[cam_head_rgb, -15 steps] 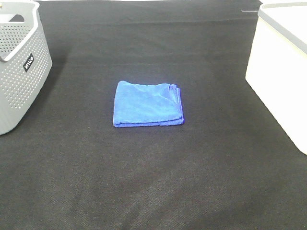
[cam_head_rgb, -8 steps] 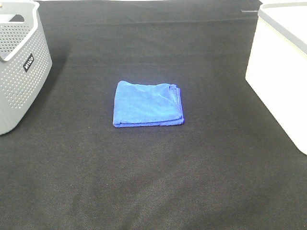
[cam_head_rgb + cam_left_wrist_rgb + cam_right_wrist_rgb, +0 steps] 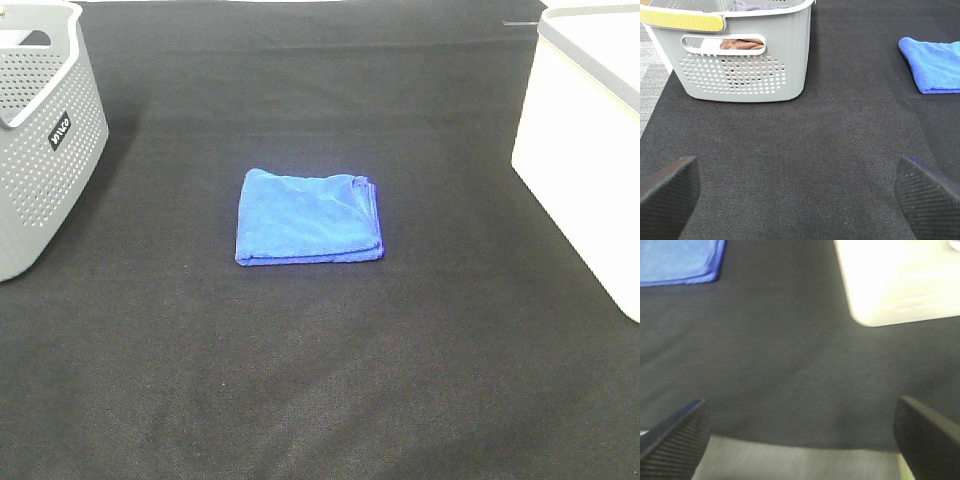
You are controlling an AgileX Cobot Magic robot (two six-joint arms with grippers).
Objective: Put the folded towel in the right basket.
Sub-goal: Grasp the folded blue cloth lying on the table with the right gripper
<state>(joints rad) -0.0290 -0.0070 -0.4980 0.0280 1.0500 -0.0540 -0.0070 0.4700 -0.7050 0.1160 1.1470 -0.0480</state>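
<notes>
A folded blue towel (image 3: pixel 308 217) lies flat in the middle of the black cloth. It also shows in the left wrist view (image 3: pixel 934 64) and the right wrist view (image 3: pixel 679 261). The right basket (image 3: pixel 590 120) is white and solid-walled, at the right edge; its wall shows in the right wrist view (image 3: pixel 895 280). Neither gripper shows in the exterior high view. My left gripper (image 3: pixel 800 197) is open and empty over bare cloth, far from the towel. My right gripper (image 3: pixel 800 437) is open and empty, near the table's front edge.
A grey perforated basket (image 3: pixel 40 130) stands at the left; in the left wrist view (image 3: pixel 740 55) it holds brown and grey cloth. The black cloth (image 3: pixel 320 380) covers the table. A grey strip (image 3: pixel 790 462) lies beyond its edge.
</notes>
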